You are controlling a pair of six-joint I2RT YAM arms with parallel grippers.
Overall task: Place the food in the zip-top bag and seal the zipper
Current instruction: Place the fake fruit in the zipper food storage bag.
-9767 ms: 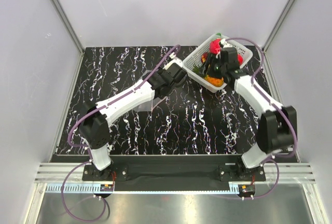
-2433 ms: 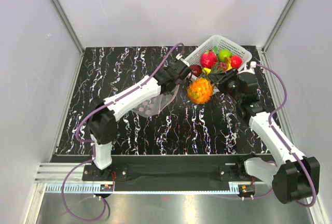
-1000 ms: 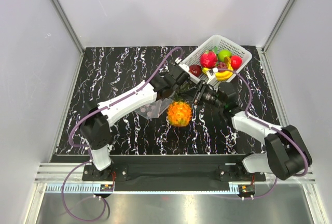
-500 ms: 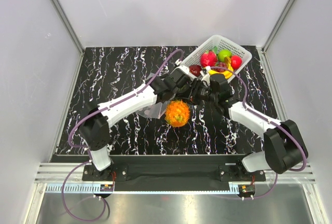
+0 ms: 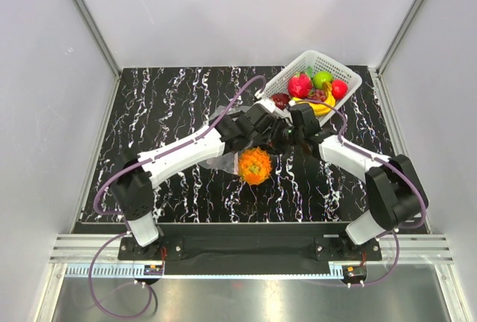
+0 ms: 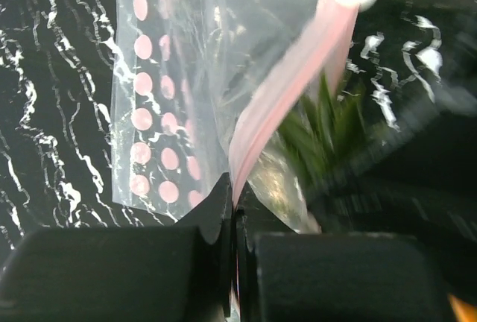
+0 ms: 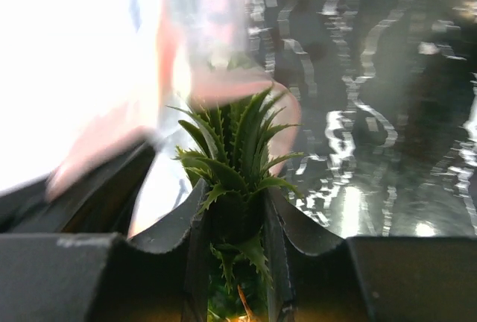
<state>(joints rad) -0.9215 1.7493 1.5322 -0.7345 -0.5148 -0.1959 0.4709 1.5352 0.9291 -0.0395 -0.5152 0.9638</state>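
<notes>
The left claw [image 6: 232, 206] pinches the limp, likely slippery bag [image 6: 168, 76] by its zipper [image 6: 291, 83] above the counter [image 5: 171, 98], while the right claw [image 7: 232, 214], clamped on the leafy top [image 7: 231, 158], holds the seemingly light, stiff pineapple [image 5: 255, 165] at the bag's mouth.

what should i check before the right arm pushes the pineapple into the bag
1. Left gripper holding the zipper: ok, its fingers are shut on the pink strip.
2. Right gripper holding the pineapple: ok, jaws clamp the leafy top.
3. Mouth of the zip-top bag open wide enough: cannot tell, the film is blurred in both wrist views.
4. Pineapple lined up with the mouth: ok, roughly, as the leaves sit right by the pink strip.
5. Pineapple inside: not ok, its orange body looks outside the film from above.
6. Other food bagged: not ok, a dark red piece lies in the basket.
</notes>
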